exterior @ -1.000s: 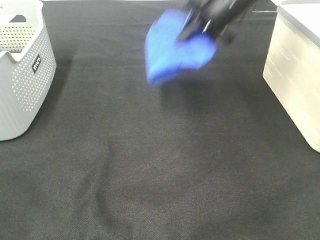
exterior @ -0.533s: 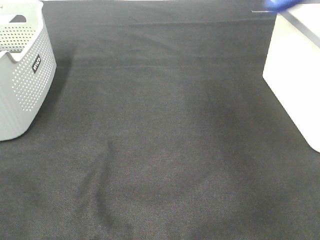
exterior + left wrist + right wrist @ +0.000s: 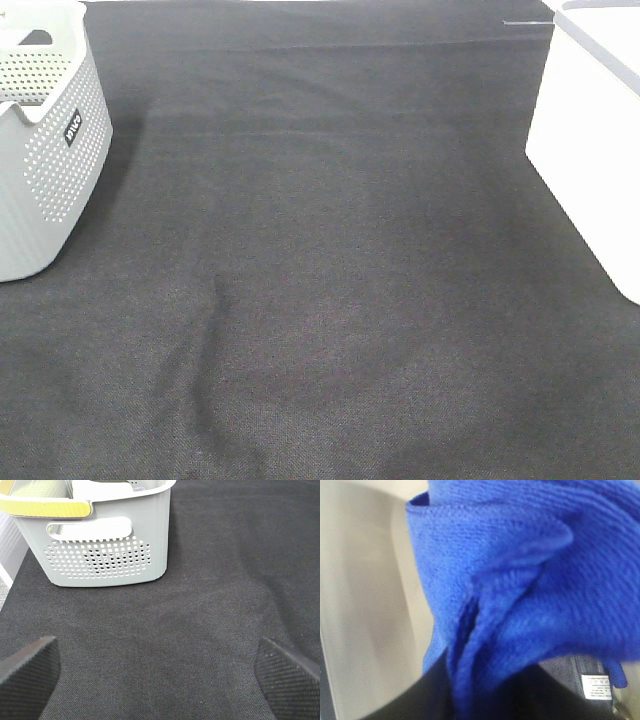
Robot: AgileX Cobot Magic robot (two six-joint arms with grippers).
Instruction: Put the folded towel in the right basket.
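The folded blue towel fills the right wrist view, bunched and hanging close to the camera, with a white label on a dark grey thing behind it. My right gripper is shut on it; only a dark part of the gripper shows under the cloth. Behind the towel is the beige inner wall of the right basket. In the exterior high view the right basket stands at the right edge, and the towel and both arms are out of view. My left gripper is open and empty above the black cloth.
The grey perforated left basket stands at the far left; it also shows in the left wrist view, holding something yellow-green. A black cloth with a slight wrinkle covers the table between the baskets.
The right arm carried the blue towel from the upper middle of the table to the right and out of the exterior high view, over the right basket. The left arm has not moved.
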